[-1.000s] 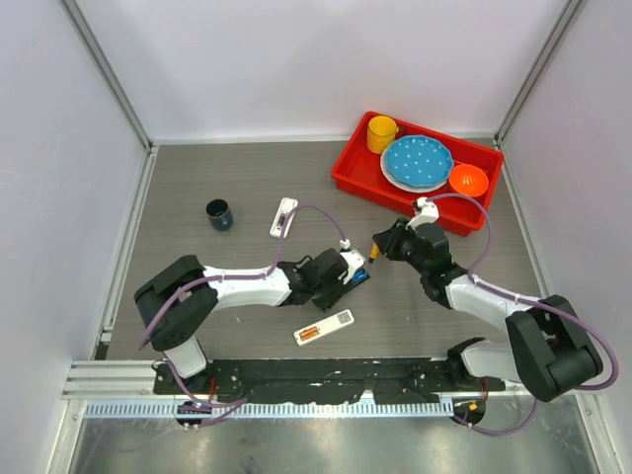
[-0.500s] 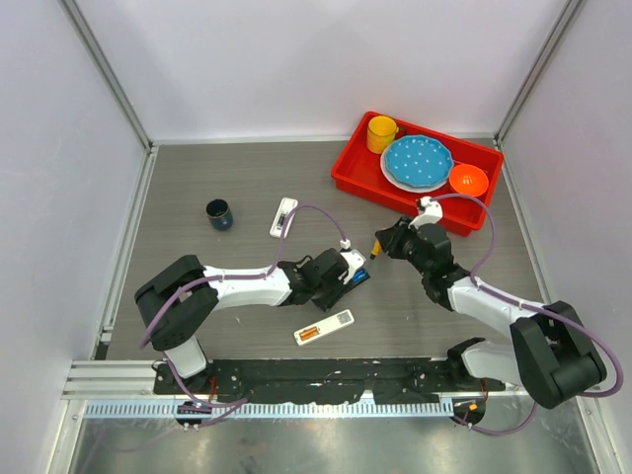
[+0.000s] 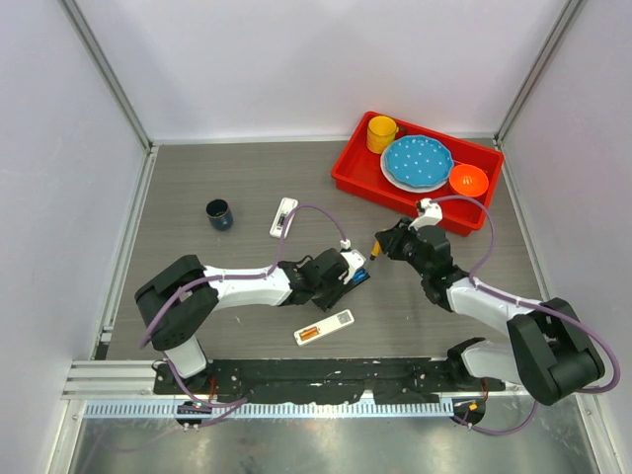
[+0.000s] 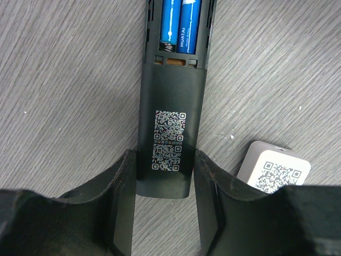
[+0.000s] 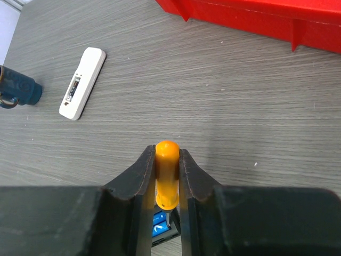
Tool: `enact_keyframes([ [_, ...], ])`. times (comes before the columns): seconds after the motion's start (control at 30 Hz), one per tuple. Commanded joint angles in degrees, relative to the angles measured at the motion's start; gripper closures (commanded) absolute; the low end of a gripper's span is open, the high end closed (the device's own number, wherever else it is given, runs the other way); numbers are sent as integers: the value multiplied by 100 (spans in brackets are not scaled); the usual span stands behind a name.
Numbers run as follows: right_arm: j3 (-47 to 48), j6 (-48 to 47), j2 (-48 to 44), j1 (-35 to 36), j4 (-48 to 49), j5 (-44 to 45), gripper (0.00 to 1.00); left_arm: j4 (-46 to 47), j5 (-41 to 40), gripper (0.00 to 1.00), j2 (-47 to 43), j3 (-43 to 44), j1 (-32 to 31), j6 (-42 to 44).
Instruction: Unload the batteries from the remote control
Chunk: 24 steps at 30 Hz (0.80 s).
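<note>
The batteries [image 4: 181, 24] are two bright blue cells lying side by side in the open bay of the black remote control [image 4: 170, 101], just past my left fingers [image 4: 120, 197]. One carries white lettering along its length; the other ends against a small coil spring. My left gripper [image 4: 166, 162] is clamped on the remote's closed end, one pad on each long edge, with the QR sticker [image 4: 169, 141] facing up between them. The remote lies flat on the grey wood-grain table [image 4: 64, 96], near its middle.

My right gripper [image 5: 167, 154] is closed on the handle of the orange screwdriver [image 5: 167, 176]. A sliver of the blue cells shows under it; whether the tip touches them I cannot tell.

Nearer the table's front edge lies an open white remote [image 3: 336, 321] holding orange cells [image 3: 309, 334]. Farther out on the left are a second white remote [image 3: 283, 217] and a dark blue cup [image 3: 218, 213]. At the far right a red tray [image 3: 348, 178] carries a yellow mug [image 3: 381, 132], a blue dotted plate [image 3: 418, 161] and an orange bowl [image 3: 468, 179].
</note>
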Motion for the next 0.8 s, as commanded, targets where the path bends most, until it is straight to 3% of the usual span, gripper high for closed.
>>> enact_keyframes([
  [0.0,-74,-7,5,18,319,-33,99,-438,418,76,499,-217,-173,-123],
  [0.77,-347,379,41,44,680,-613,99,-358,374,79,437,-287,-182,-141],
])
